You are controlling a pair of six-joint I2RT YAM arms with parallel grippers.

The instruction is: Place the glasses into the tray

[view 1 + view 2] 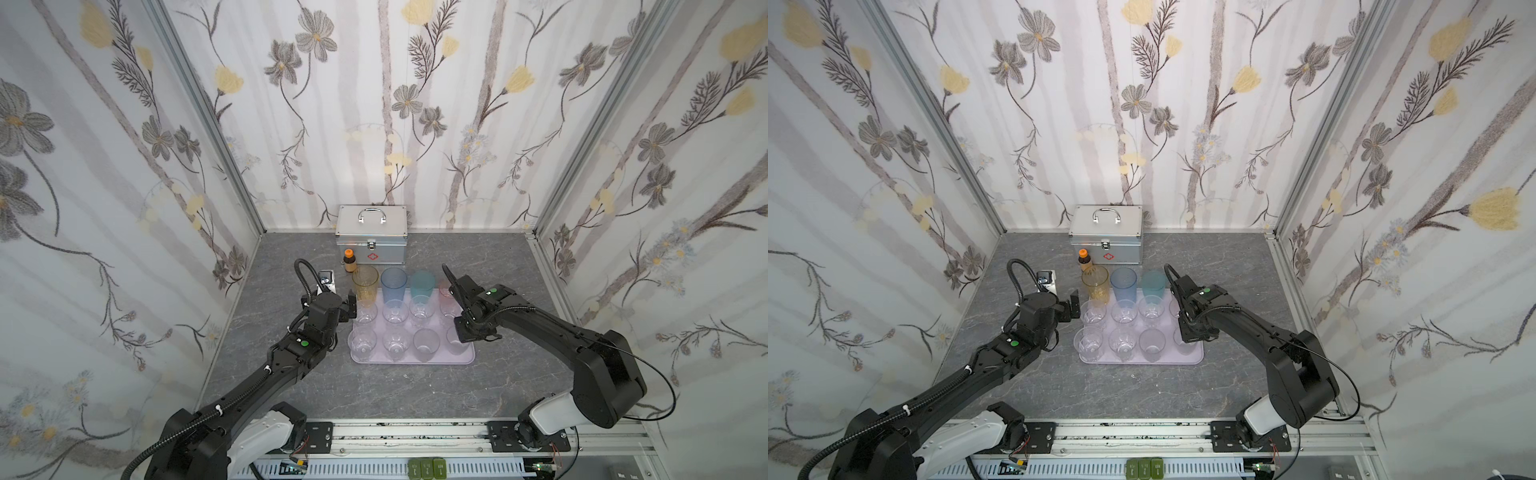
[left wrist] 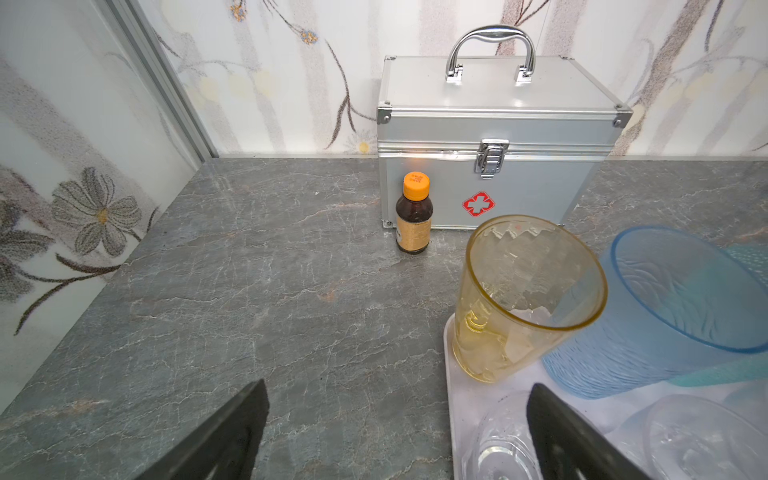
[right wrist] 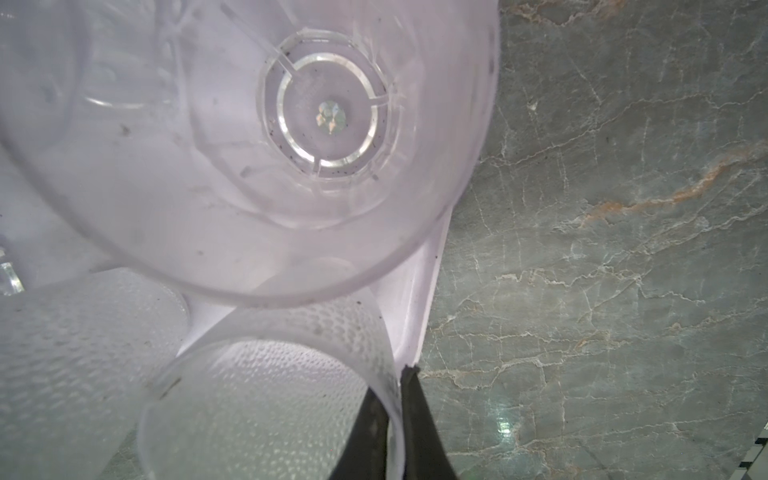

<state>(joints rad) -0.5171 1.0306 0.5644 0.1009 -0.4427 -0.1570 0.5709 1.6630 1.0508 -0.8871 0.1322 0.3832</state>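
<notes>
Here's the one clear sign: a red cross outline on the front face of the silver metal case with a handle, just below its latch, and it shows in both top views. In front of the case's left corner stands a small brown bottle with an orange cap. Its tan label has print too small to read, and the cap's printed mark is blurred as well.
</notes>
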